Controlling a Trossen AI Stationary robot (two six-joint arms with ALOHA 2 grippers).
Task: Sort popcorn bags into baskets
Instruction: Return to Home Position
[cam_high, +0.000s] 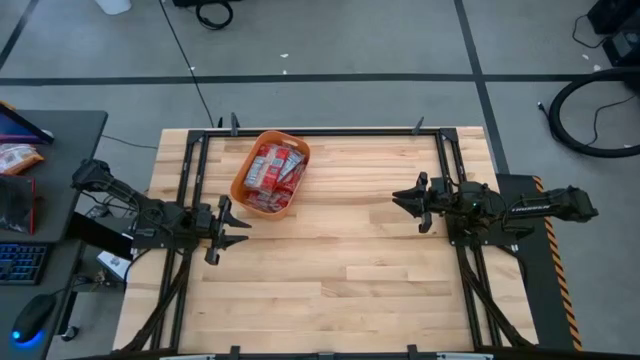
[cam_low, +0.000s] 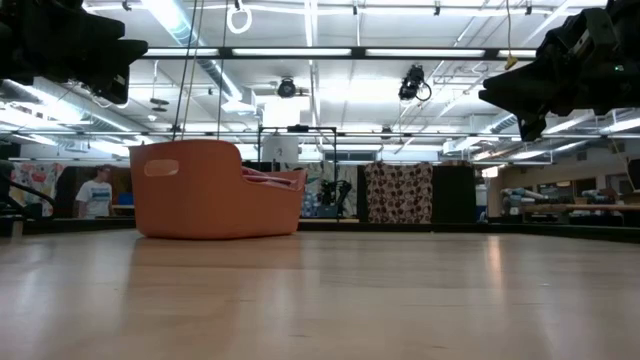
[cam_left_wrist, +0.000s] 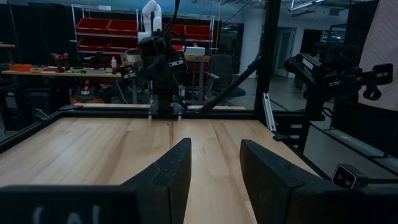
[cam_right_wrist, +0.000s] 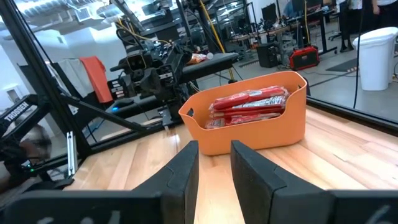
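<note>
The orange basket (cam_high: 240, 180) stands on its base on the wooden table, at the far side left of centre. It shows too in the low view as the basket (cam_low: 200, 190) and in the right wrist view as the basket (cam_right_wrist: 261, 134). Several red popcorn bags (cam_high: 273, 172) lie stacked inside it, also seen as the bags (cam_right_wrist: 249, 102). My left gripper (cam_high: 240, 228) hovers open at the table's left side, nearer than the basket, its fingers pointing level toward the right. My right gripper (cam_high: 398, 200) hovers open at the right side, pointing level toward the basket. Nothing is between the fingers of my left gripper (cam_left_wrist: 216, 165) or my right gripper (cam_right_wrist: 214, 163).
Bare wood lies between the two grippers and across the near half of the table (cam_high: 340, 290). Black frame rails (cam_high: 330, 131) run along the table's edges. A desk with a keyboard (cam_high: 22, 262) stands off to the left. A person (cam_low: 97, 192) stands far back in the room.
</note>
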